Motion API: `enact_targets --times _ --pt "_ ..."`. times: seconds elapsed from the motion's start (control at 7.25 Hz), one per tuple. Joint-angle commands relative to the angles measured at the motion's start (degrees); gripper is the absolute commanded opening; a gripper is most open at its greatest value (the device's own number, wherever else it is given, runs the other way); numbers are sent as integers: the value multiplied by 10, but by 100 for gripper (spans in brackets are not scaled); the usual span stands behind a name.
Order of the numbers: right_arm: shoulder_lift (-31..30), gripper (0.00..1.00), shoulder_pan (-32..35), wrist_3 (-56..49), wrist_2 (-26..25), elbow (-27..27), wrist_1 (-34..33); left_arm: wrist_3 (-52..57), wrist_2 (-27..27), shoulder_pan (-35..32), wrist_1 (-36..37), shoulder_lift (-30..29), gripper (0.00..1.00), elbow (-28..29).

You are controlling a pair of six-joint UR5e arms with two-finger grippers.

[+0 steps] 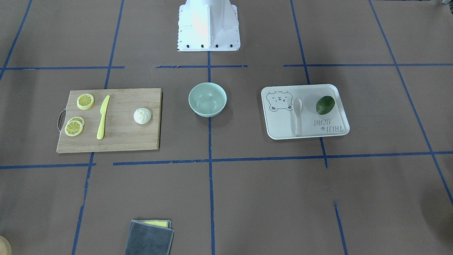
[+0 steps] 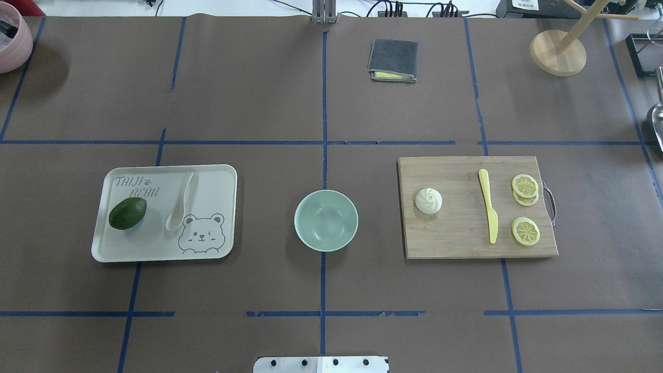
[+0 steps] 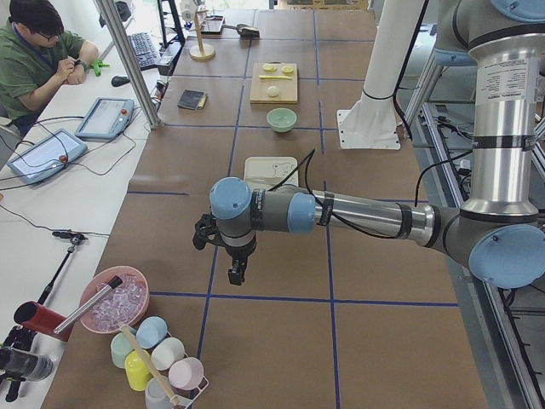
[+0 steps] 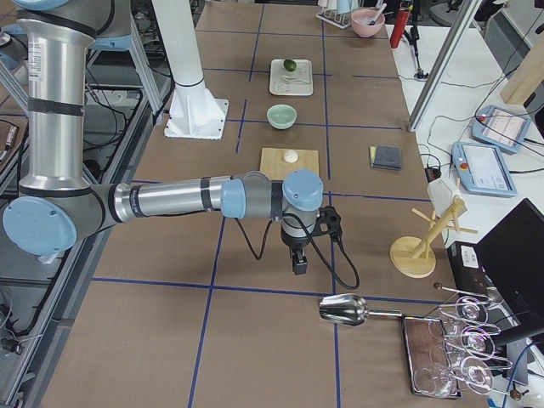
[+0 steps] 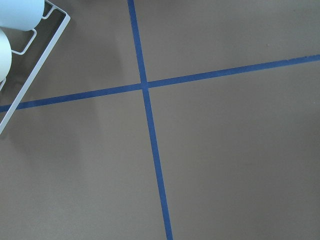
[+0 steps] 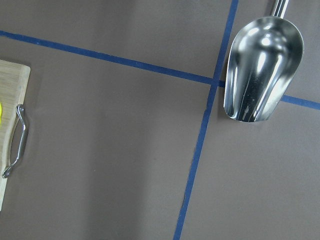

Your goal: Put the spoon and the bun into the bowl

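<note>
The cream-white spoon (image 2: 181, 204) lies on the cream bear tray (image 2: 217, 186), on the overhead view's left; it also shows in the front view (image 1: 296, 115). The white pleated bun (image 2: 428, 201) sits on the wooden board (image 2: 456, 233), on the right. The mint-green bowl (image 2: 326, 220) stands empty between them. My left gripper (image 3: 237, 271) hangs above bare table far from the tray, seen only from the side. My right gripper (image 4: 299, 263) hangs beyond the board's handle end, also seen only from the side. I cannot tell whether either is open.
An avocado (image 2: 127, 213) lies on the tray beside the spoon. A yellow knife (image 2: 488, 211) and lemon slices (image 2: 525, 230) share the board. A folded cloth (image 2: 392, 60) and wooden stand (image 2: 558, 52) are at the far edge. A metal scoop (image 6: 262, 67) lies under the right wrist.
</note>
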Motion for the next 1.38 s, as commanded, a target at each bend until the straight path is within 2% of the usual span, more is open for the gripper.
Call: enact_targets --times 0.0,0.28,0.41,0.97,1.1,1.24 --pt "1 100 0 0 0 1 0 -1 1 0 0 0 100 -7" --pt "8 100 0 0 -1 0 0 -1 3 1 -12 -3 100 -18" --pt "12 100 0 8 -1 2 0 -3 13 2 -58 -6 100 -23" --pt "41 100 0 16 0 3 0 -7 11 3 -371 -48 100 7" --pt "46 100 0 16 6 8 0 -24 5 9 -414 -52 100 8" --pt "58 100 0 16 19 8 1 -148 -16 34 -418 -63 100 -4"
